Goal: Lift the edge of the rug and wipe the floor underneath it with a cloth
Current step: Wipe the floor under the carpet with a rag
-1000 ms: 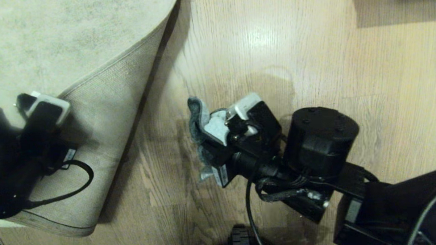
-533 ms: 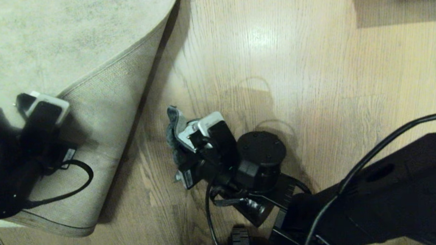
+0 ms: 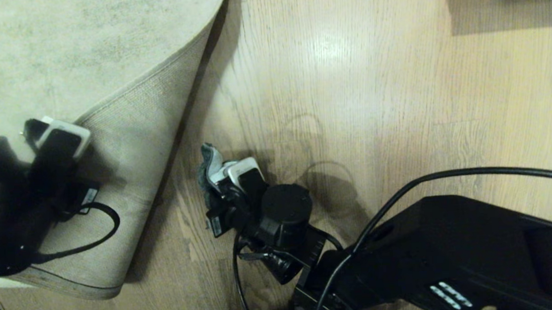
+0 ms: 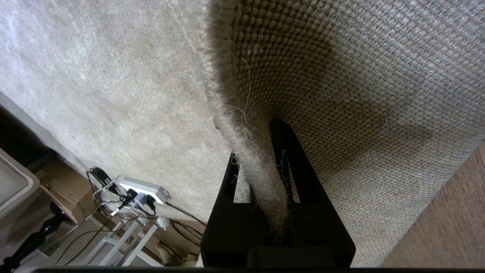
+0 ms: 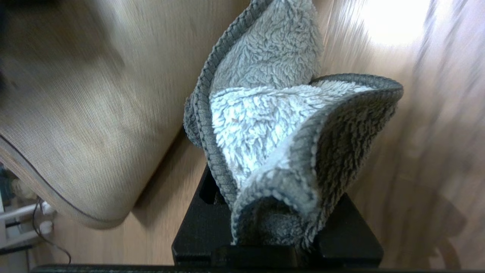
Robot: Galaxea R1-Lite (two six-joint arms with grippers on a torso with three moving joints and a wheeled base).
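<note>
The rug edge (image 3: 131, 89) is folded back over the pale rug, so its woven beige backing (image 3: 129, 151) faces up. At the left of the head view my left gripper (image 3: 32, 130) is shut on that edge; the frayed border (image 4: 248, 151) runs between its black fingers. The floor (image 3: 347, 102) beside the fold lies bare. My right gripper (image 3: 212, 171) is low over these planks, a short way right of the fold, shut on the cloth (image 3: 206, 158). The fluffy grey cloth (image 5: 273, 125) bulges out of the jaws and hides the fingertips.
A dark piece of furniture and its shadow (image 3: 505, 4) sit at the far right. A black cable (image 3: 442, 174) arcs over my right arm. Beyond the rug, the left wrist view has a power strip with tangled leads (image 4: 142, 187).
My right gripper has carried the cloth left and nearer, toward the folded rug, with the arm swinging low across the bottom right. The left gripper and rug fold have stayed put.
</note>
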